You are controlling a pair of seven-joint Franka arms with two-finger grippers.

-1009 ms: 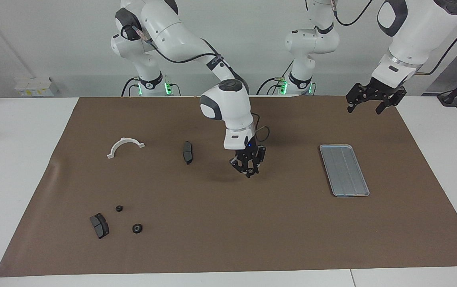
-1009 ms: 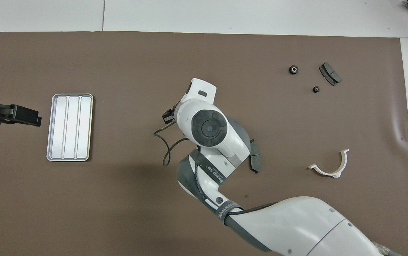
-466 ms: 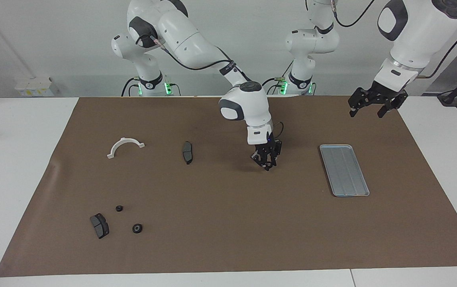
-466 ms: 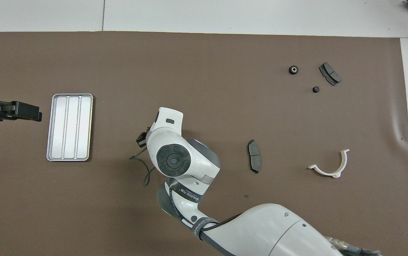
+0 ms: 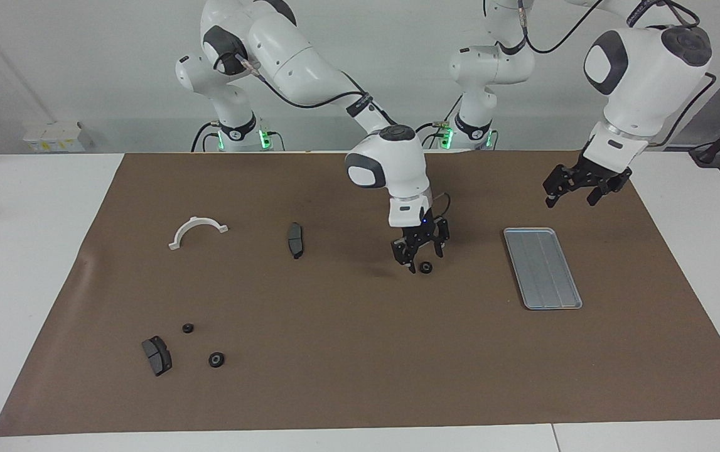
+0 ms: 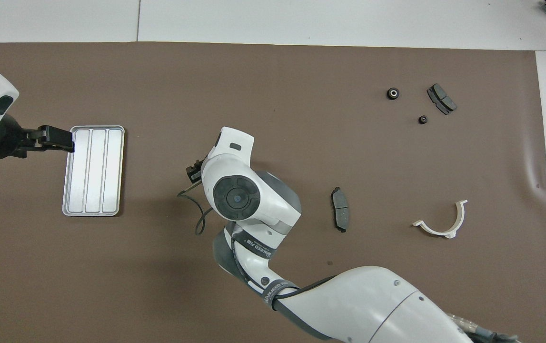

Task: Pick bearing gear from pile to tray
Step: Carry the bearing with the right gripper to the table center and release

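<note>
The right end effector [image 5: 420, 254] hangs open and empty, and a gear [image 5: 425, 267] lies on the counter [image 5: 334, 376] just below its tips. The tray [image 5: 542, 268] lies toward the left arm's end, where the open, empty left end effector [image 5: 576, 188] hovers closer to it.

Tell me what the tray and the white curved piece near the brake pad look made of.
Tray: looks like metal, likely aluminium, with a matte silver-grey finish; the overhead view shows soft sheen on its lengthwise ridges and low rim. White curved bracket: probably moulded plastic, opaque and matte white, with thin walls and small end tabs; painted metal can't be ruled out. Brake pad: dark grey and dull.
</note>
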